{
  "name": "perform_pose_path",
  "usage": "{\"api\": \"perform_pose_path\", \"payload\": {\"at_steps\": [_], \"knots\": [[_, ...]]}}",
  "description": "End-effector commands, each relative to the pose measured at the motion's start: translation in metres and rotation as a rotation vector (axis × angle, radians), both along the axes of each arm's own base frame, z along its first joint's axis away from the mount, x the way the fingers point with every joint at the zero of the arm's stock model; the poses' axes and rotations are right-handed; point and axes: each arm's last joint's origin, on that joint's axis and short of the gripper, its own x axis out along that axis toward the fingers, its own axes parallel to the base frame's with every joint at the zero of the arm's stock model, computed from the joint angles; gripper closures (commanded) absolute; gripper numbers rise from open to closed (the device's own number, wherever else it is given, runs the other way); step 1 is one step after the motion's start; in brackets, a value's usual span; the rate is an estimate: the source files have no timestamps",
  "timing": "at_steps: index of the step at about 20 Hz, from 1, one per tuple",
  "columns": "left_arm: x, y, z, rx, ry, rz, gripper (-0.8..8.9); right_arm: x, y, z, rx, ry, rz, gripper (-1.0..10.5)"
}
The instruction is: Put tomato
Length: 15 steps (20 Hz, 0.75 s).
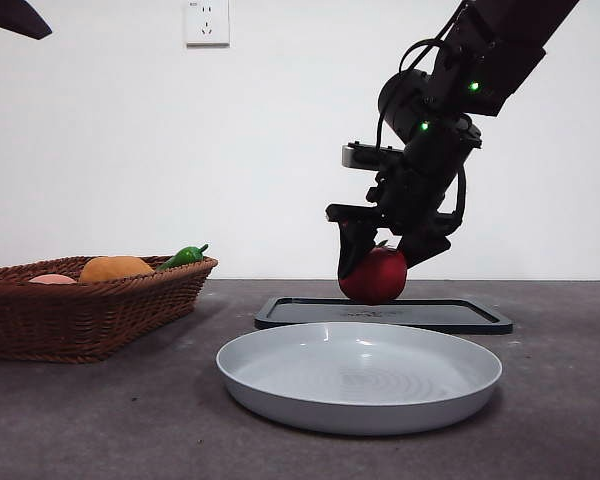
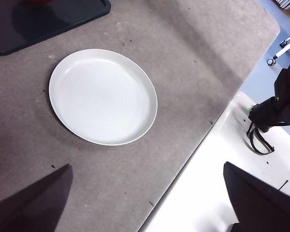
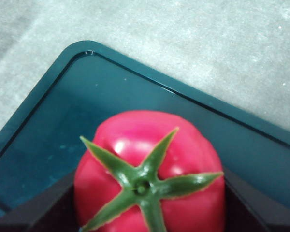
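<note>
The glossy red tomato (image 1: 373, 276) with its green spiky stem sits between the jaws of my right gripper (image 1: 383, 258), at the surface of the dark tray (image 1: 460, 316); I cannot tell whether it touches the tray. In the right wrist view the tomato (image 3: 150, 169) fills the space between both black jaws of the right gripper (image 3: 150, 203), near a corner of the tray (image 3: 63, 121). My left gripper (image 2: 146, 166) hangs open and high over the table's edge, holding nothing.
A grey plate (image 1: 360, 405) lies in front of the tray, also seen from the left wrist as the plate (image 2: 102, 96). At the left, a wicker basket (image 1: 80, 310) holds an orange fruit (image 1: 115, 268) and a green pepper (image 1: 185, 256).
</note>
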Motion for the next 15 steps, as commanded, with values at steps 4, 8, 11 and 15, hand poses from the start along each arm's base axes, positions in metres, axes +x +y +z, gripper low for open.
{"api": "perform_pose_path", "payload": {"at_steps": [4,8,11,15], "knots": [[0.001,-0.001,0.004,-0.008,-0.024,-0.015,3.18,0.006,0.004,-0.012,-0.011,0.016,0.011,7.4],[0.001,-0.001,0.004,-0.008,-0.024,-0.015,3.18,0.005,0.005,-0.013,-0.01,0.028,0.017,5.1],[0.001,-0.001,0.004,-0.008,-0.023,-0.015,3.18,0.005,0.005,-0.011,-0.009,0.031,0.015,4.2],[0.001,-0.001,0.004,-0.008,-0.023,-0.015,3.18,0.001,0.003,0.007,0.006,0.009,0.006,4.2]]}}
